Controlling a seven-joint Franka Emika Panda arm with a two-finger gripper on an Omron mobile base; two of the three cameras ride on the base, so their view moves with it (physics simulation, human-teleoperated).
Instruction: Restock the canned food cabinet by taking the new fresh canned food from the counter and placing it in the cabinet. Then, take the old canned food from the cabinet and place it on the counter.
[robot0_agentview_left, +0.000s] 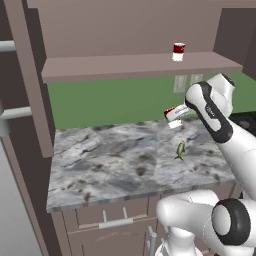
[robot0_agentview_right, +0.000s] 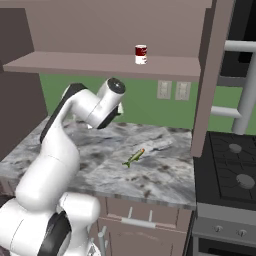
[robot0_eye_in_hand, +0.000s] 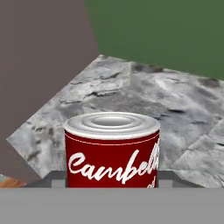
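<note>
A red-and-white soup can (robot0_eye_in_hand: 112, 148) with a silver lid is clamped between my gripper's (robot0_eye_in_hand: 112, 181) jaws, so the gripper is shut on it. From the left base view this can (robot0_agentview_left: 174, 114) hangs tilted in the air above the back of the marbled counter (robot0_agentview_left: 115, 165), below the cabinet shelf (robot0_agentview_left: 125, 67). Another red-and-white can (robot0_agentview_left: 178, 51) stands upright on that shelf, to the right of its middle. The right base view has the shelf can (robot0_agentview_right: 141, 54) above my bent arm, which hides the held one.
A small green-and-orange fish-like item (robot0_agentview_left: 180, 149) lies on the counter under my arm. A black stove (robot0_agentview_right: 230, 170) adjoins the counter (robot0_agentview_right: 160, 170) on the right. A tall cabinet side panel (robot0_agentview_right: 205, 80) hangs at the counter's right end. Brown drawers with silver handles (robot0_agentview_left: 115, 222) sit below.
</note>
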